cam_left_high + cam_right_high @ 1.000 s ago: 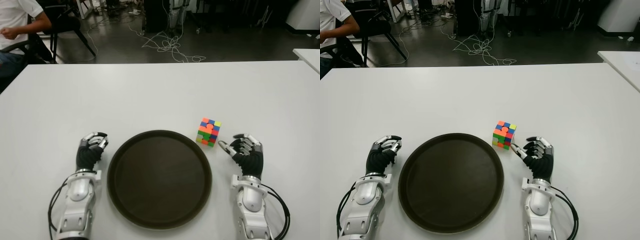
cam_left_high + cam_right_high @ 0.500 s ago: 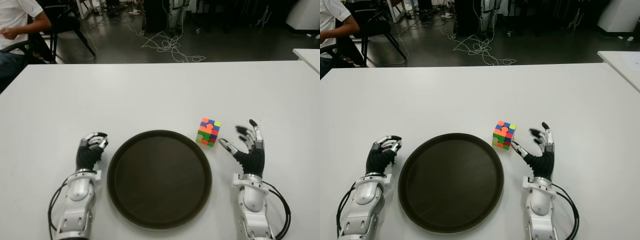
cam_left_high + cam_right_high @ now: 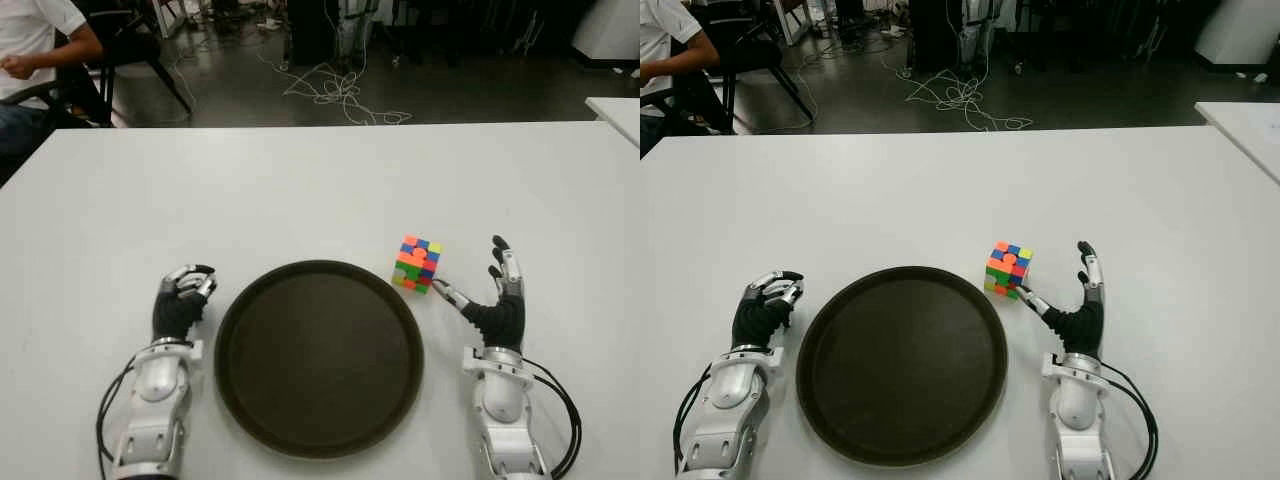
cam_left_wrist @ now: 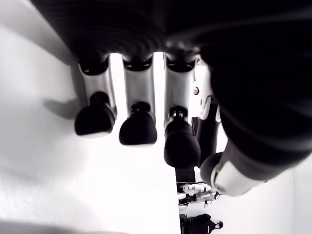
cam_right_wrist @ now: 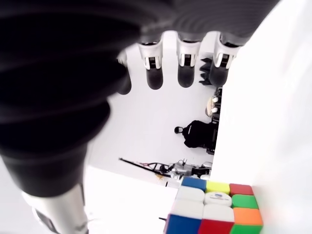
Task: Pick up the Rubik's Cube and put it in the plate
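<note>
The Rubik's Cube [image 3: 417, 264] stands on the white table just past the right rim of the round dark plate [image 3: 318, 356]. My right hand [image 3: 480, 292] is beside the cube on its right, fingers spread upward and thumb reaching to the cube's lower corner. The right wrist view shows the straightened fingers [image 5: 186, 59] and the cube [image 5: 213, 208] close below them, ungrasped. My left hand [image 3: 183, 301] shows left of the plate with its fingers [image 4: 138, 121] curled and holding nothing.
The white table [image 3: 280, 190] stretches far ahead. Beyond its far edge are cables on a dark floor [image 3: 335, 90] and a seated person [image 3: 35, 45] at the far left. Another table's corner [image 3: 618, 112] shows at the right.
My right hand has opened from curled to fully spread, fingers now pointing up and the thumb stretched toward the cube. The cube, plate and left hand have not moved.
</note>
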Controlling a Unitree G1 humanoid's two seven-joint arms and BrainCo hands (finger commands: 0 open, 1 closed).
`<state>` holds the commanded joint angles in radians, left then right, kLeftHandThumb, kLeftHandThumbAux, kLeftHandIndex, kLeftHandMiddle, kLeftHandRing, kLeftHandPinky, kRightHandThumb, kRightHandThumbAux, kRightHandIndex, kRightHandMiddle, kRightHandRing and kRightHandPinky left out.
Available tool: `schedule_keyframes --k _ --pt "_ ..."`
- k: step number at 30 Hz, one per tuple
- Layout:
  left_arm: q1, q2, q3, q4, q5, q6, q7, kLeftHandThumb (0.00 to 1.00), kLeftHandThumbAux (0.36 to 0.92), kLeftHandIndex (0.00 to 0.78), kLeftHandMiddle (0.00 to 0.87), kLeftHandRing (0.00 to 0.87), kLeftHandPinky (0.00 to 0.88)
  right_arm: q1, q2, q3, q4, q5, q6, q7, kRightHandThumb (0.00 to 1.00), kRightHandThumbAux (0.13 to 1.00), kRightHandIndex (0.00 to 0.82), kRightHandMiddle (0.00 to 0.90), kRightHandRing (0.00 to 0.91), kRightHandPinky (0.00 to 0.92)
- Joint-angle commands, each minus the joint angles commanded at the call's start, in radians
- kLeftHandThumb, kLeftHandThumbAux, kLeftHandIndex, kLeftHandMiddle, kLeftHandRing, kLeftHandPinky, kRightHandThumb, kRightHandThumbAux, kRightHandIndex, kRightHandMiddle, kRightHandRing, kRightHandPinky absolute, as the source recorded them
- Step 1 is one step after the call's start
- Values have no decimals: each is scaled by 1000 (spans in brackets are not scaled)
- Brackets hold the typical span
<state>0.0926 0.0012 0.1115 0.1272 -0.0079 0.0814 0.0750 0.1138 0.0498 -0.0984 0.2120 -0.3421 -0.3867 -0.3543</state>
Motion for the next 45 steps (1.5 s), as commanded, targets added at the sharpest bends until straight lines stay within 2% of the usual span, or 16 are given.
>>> schedule_keyframes --k 4,11,24,27,31,45 --pt "-2 -4 2 2 -4 3 3 710 704 444 810 818 810 -6 -25 12 9 -50 -25 -14 0 877 0 0 0 0" --pt "0 -2 -2 4 1 -4 4 710 704 444 813 821 815 -16 -50 24 8 -66 -24 5 0 900 0 0 0 0" --pt "1 -5 -8 11 7 -19 10 710 704 444 809 817 807 -30 -124 55 -33 -96 40 95 0 916 0 0 0 0" --pt "1 -7 -8 11 4 -20 10 710 704 444 811 818 808 -32 -141 64 -52 -91 60 123 0 882 0 0 0 0" --pt "2 -7 -8 8 0 -18 7 710 704 444 809 817 806 -38 -143 85 -98 -96 119 162 0 835 0 0 0 0" --pt "-1 -4 -11 16 5 -15 9 709 704 444 809 813 801 -44 -151 118 -195 -105 269 221 0 753 0 0 0 0"
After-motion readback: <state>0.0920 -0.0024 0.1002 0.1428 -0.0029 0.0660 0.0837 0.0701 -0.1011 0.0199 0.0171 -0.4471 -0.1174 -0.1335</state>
